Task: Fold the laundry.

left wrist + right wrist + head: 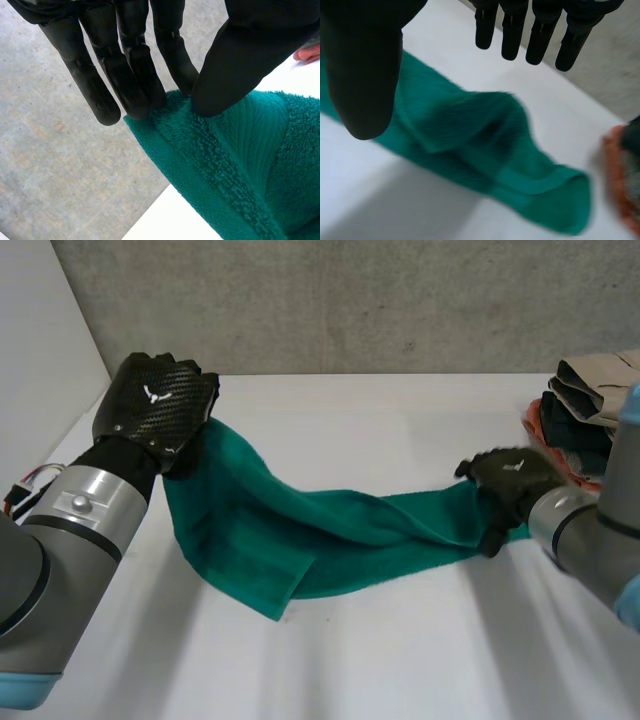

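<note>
Left hand [158, 405]: raised near white worktop's [400, 650] far-left corner, pinching a corner of the green terry towel [330, 530], which trails rightward across the middle. Right hand [512, 480]: fingers straight, empty, over towel's right end. Step: spreading out; next, probably grasp that end.

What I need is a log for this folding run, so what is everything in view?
towel: one, green, bunched across the middle of the table, one end raised.
laundry pile: one stack of beige, dark and orange pieces, at the table's far right edge.
table: one, white, under everything.
wall: one, grey, behind the table.
left hand: one, black, pinching the towel's raised end between thumb and fingers.
right hand: one, black, fingers straight, over the towel's other end, holding nothing.
left arm, right arm: grey, at the near corners.
</note>
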Motion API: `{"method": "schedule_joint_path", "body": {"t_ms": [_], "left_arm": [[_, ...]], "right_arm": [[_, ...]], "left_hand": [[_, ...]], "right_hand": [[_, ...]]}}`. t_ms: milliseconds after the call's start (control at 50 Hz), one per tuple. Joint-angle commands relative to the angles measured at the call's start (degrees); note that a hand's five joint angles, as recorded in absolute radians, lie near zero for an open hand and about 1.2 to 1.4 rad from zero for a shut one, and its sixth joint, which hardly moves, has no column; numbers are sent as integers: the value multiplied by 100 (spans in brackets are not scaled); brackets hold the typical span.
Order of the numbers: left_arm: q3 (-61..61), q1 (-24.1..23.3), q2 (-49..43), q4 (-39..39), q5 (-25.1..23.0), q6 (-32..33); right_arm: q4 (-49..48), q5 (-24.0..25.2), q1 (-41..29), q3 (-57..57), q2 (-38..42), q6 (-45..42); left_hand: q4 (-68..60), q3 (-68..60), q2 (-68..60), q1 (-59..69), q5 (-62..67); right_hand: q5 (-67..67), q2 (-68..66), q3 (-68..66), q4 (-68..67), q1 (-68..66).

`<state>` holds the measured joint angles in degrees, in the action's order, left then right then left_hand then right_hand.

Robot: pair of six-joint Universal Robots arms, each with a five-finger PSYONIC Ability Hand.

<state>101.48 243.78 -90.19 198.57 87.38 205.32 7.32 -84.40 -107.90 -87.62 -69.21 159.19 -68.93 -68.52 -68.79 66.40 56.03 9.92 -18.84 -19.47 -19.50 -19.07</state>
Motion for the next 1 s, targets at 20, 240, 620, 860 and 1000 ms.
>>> {"method": "schedule_joint_path", "body": {"t_ms": [20,240,620,860,1000], "left_arm": [[-40,3,19,59,-2,0],[-67,91,19,165,7,-27],[-620,943,696,-72,-19,26],[-594,1453,-208,-1452,-863,96],[-1357,1436,-1649,-1461,-915,465]], "right_arm": [[-1186,363,-73,-168,889,446],[-1778,-23,-214,622,2007,156],[1383,1109,1015,1720,-1305,-247],[3716,1743,1913,3040,-640,-1909],[3689,1471,1378,3198,416,-1962]], "left_hand": [[-1107,-1148,-1121,1360,1397],[-1107,-1148,-1121,1360,1397],[-1107,-1148,-1121,1360,1397],[-1107,-1148,-1121,1360,1397],[-1107,-1148,-1121,1360,1397]], "right_hand": [[982,-1090,-1027,-1024,-1068],[4755,-4863,-4800,-4798,-4841],[6008,-6116,-6053,-6050,-6093],[6008,-6116,-6053,-6050,-6093],[6008,-6116,-6053,-6050,-6093]]}}
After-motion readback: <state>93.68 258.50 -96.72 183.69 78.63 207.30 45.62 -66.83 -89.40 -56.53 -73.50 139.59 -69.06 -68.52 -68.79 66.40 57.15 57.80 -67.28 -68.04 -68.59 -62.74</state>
